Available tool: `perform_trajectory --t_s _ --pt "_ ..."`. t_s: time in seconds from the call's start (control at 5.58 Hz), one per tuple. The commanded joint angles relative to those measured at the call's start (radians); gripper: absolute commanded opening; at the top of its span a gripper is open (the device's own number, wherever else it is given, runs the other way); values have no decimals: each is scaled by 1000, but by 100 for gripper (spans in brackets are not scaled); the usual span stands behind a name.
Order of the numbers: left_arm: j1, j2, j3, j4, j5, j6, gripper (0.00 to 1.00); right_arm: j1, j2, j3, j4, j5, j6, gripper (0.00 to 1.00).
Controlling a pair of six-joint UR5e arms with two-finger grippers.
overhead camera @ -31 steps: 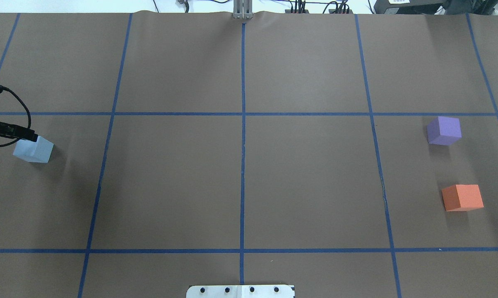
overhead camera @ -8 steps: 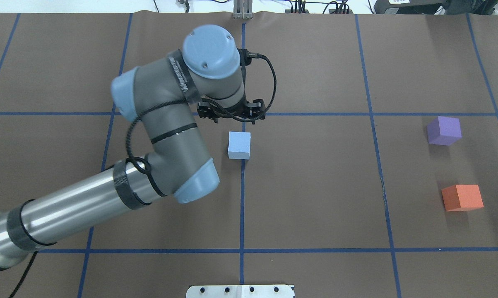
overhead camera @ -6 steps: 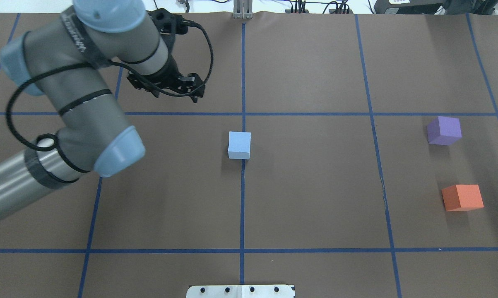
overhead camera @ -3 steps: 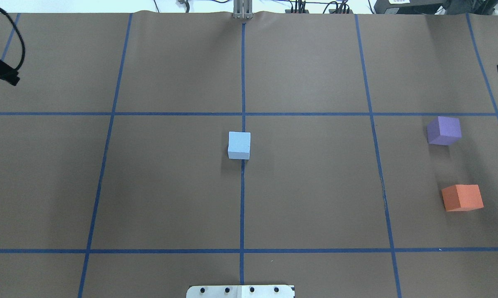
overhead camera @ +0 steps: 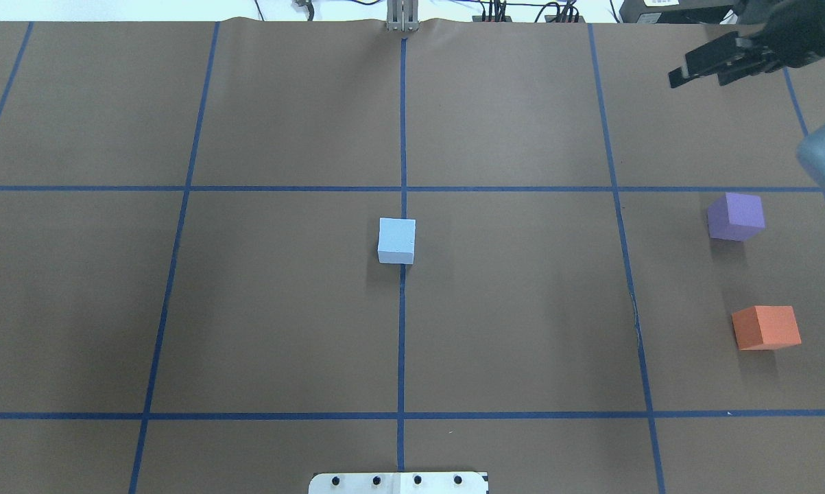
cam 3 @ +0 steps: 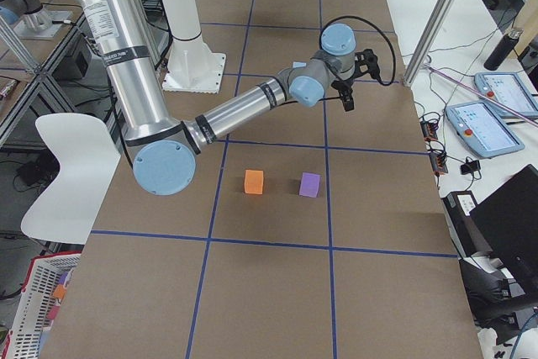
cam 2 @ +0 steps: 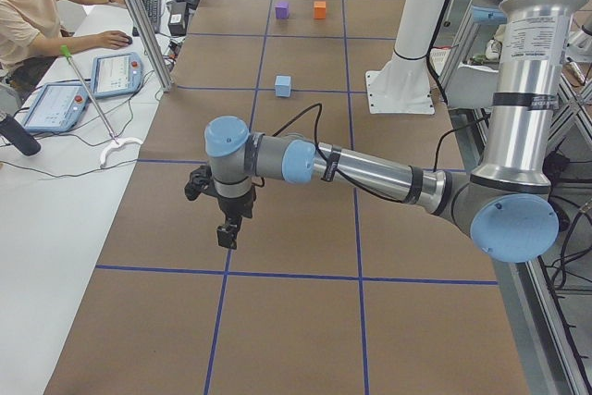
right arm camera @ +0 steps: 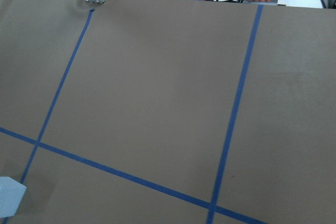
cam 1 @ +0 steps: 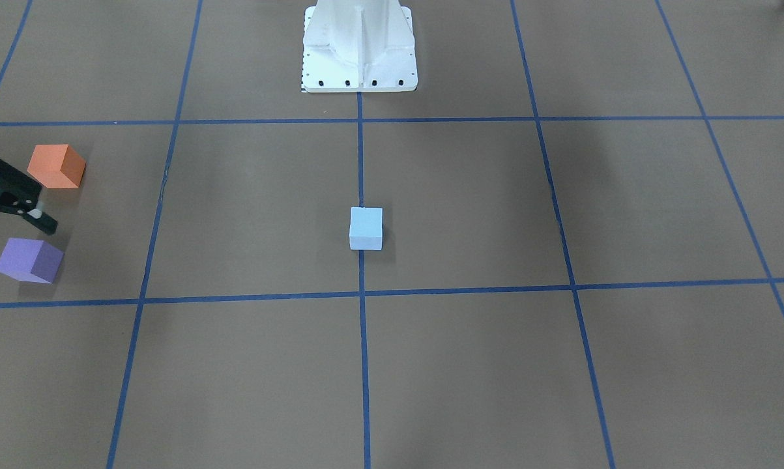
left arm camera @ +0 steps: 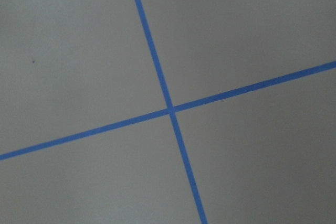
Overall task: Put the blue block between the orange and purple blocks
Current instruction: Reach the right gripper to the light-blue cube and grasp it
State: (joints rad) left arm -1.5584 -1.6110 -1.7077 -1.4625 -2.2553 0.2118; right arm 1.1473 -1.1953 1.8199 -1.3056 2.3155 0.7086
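Writing on the control tablets is too small to read; the pale blue foam block sits on the brown paper-covered table, on the middle blue tape line, well apart from the purple foam block and the orange foam block at the right side. The right gripper hangs above the far right corner, fingers spread wide and empty, well away from that block; the left gripper points down over the table's left end, and it is spread wide.
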Motion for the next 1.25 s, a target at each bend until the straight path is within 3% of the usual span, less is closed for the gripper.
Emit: perform_trajectory --t_s 0.0,0.18,0.54,0.72,1.08 --pt "-77 55 26 -6 -90 101 100 -277 178 82 -281 -272 264 100" --pt "-75 53 25 -6 -92 100 100 -425 286 37 -385 -430 361 100" --pt "-75 53 29 -7 -99 100 100 -516 521 -231 -449 -476 442 100" --pt "-74 53 33 -9 -131 100 100 -561 577 -314 -443 -525 492 100" --pt "-74 53 31 -9 -133 100 100 -612 583 -388 -407 -574 502 100"
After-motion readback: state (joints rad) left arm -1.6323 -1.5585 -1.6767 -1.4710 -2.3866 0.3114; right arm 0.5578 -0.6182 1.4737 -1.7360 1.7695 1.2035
